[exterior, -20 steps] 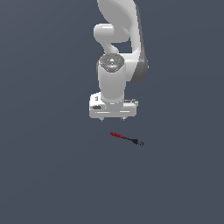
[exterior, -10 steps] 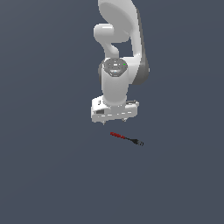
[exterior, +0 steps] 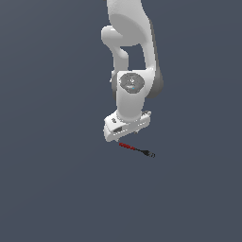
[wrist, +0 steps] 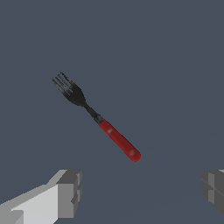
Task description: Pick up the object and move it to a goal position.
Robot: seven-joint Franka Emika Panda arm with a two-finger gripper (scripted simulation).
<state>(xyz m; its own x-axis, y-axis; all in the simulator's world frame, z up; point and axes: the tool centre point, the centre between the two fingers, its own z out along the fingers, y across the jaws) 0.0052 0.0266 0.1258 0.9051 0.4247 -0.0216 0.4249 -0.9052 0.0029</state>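
The object (wrist: 100, 122) is a tiny fork with a red handle and a black shaft ending in black tines. It lies flat on the dark grey floor. In the exterior view the object (exterior: 136, 149) sits just under the white hand, its red end nearest the hand. My gripper (exterior: 124, 137) hovers close above that handle end, tilted. The wrist view has my gripper (wrist: 140, 190) open, its two fingers wide apart and nothing between them. Both fingertips show at the bottom corners of that view, and the object's handle end lies a little beyond the gap.
The dark grey floor (exterior: 52, 189) spreads flat all around. The white arm (exterior: 130, 42) rises above the hand. Nothing else stands in view.
The hand has come down toward the object and turned about its axis. The object has stayed where it was.
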